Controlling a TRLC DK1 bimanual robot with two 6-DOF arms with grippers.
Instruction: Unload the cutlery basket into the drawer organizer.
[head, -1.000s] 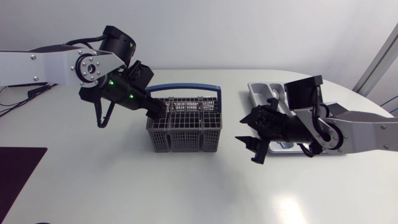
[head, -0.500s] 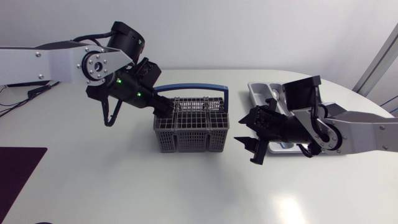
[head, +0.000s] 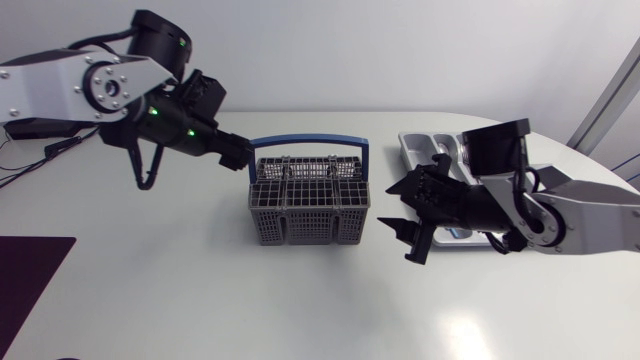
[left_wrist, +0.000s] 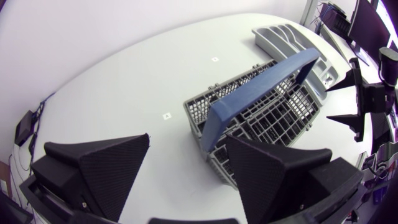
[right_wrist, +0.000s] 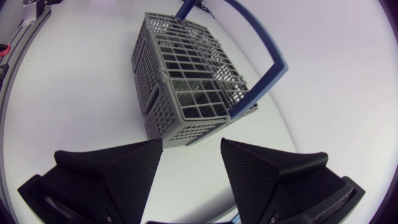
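Note:
The grey wire cutlery basket (head: 308, 208) with its blue handle (head: 305, 142) raised stands mid-table; I see no cutlery in it. My left gripper (head: 238, 156) hovers just off the basket's left rim, open with nothing between its fingers (left_wrist: 106, 168); ahead of it lies the basket (left_wrist: 261, 109). To the basket's right, my right gripper (head: 396, 216) is open and points at it. In the right wrist view the basket (right_wrist: 186, 87) sits ahead of the gripper (right_wrist: 191, 169). The grey drawer organizer (head: 428, 148) lies at the back right, partly hidden by my right arm.
Beyond the basket in the left wrist view are the organizer (left_wrist: 289, 38) and my other arm's gripper (left_wrist: 351, 93). A dark mat (head: 25, 275) lies at the table's front left edge. Bare white tabletop (head: 300, 300) stretches in front of the basket.
My left gripper was at the basket's left rim and nudged the basket a little to the right, then drew back to the left. The right arm has hardly moved.

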